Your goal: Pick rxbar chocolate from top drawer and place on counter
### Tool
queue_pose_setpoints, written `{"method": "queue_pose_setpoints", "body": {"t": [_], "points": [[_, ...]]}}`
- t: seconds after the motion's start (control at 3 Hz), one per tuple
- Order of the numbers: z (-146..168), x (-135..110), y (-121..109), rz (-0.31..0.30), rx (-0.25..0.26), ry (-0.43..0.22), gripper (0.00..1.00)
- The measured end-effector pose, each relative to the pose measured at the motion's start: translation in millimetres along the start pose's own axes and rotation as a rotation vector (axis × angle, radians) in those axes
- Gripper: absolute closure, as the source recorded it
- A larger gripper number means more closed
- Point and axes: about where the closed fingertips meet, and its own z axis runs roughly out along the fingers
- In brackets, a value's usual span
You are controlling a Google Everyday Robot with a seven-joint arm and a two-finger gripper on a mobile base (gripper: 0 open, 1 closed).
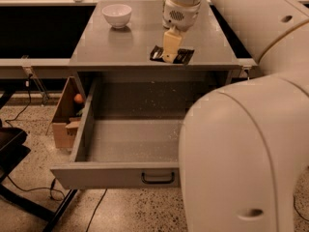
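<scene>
The gripper (170,56) is grasping the black rxbar chocolate (185,56) near the bench (111,47) front edge, behind the open top drawer (111,174)

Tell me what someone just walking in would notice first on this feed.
The big white arm fills the right foreground and reaches up over the counter, where the gripper is down at the black rxbar chocolate near the front edge. Below it, the top drawer is pulled wide open. A white bowl stands at the counter's back left.
</scene>
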Motion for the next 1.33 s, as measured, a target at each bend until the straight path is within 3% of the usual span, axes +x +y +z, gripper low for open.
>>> {"method": "queue_pose_setpoints", "body": {"t": [0.33, 0.67, 1.33], "points": [[-39.5, -7.7, -36.8, 0.012, 0.099, -0.104, 1.00], [-66.1, -20.2, -48.1, 0.010, 0.160, -0.166, 1.00], [-53.8, -35.7, -60.4, 0.018, 0.184, -0.212, 1.00]]}}
